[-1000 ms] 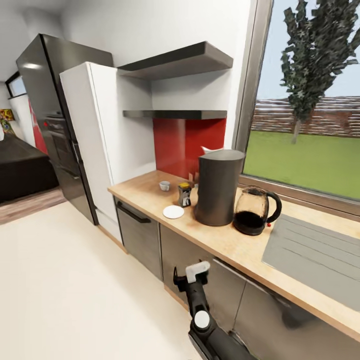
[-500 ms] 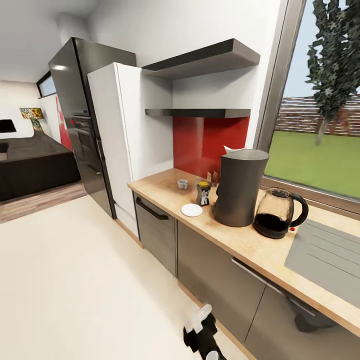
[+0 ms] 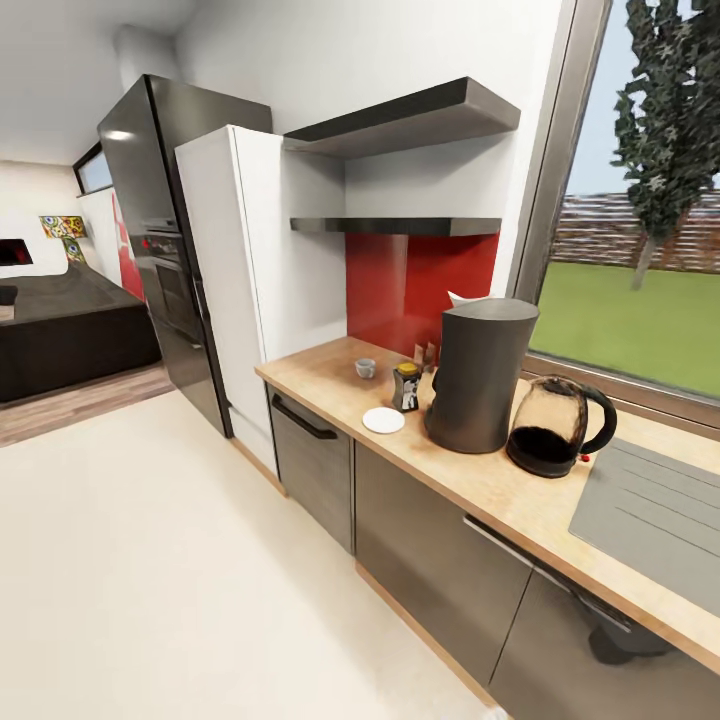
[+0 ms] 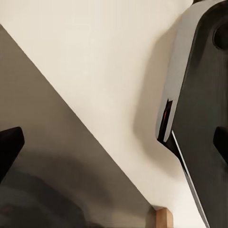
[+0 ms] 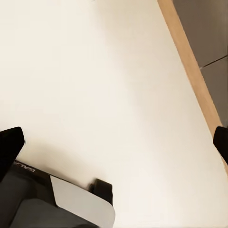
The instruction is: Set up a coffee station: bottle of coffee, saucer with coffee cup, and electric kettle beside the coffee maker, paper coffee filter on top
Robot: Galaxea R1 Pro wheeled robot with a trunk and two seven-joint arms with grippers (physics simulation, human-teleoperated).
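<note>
Coffee-station pieces stand together on the pale wooden countertop (image 3: 470, 480), which runs above grey cabinet fronts (image 3: 430, 560) with a wooden strip at the floor. Nearest on it is a grey ribbed draining board (image 3: 650, 510) at the right. Next comes the clear glass electric kettle (image 3: 555, 425) with a black handle and dark base, just beside the tall dark grey cylindrical coffee maker (image 3: 478, 375). A white paper coffee filter (image 3: 462, 298) peeks up at the maker's top rim (only its tip shows, so how it sits there is hard to judge). On the maker's other side lies the small round white saucer (image 3: 383, 420), bare, close to the machine. Just behind the saucer is the small coffee bottle with a yellow lid and dark body (image 3: 405, 386), and farther along the counter, apart from the saucer, sits the little white coffee cup (image 3: 365, 368).

Beyond these rise a red backsplash (image 3: 420, 285), two dark floating shelves (image 3: 400, 170), a white tall cabinet (image 3: 235, 290) and a black refrigerator (image 3: 160, 240).

In the left wrist view, the cream floor (image 4: 95, 61) and part of the robot's white-and-black body (image 4: 199, 104) appear, with the dark tips of the left gripper (image 4: 114, 142) at opposite edges, spread wide and holding nothing. The right gripper (image 5: 114, 142) is likewise spread wide and empty over the floor in the right wrist view.
</note>
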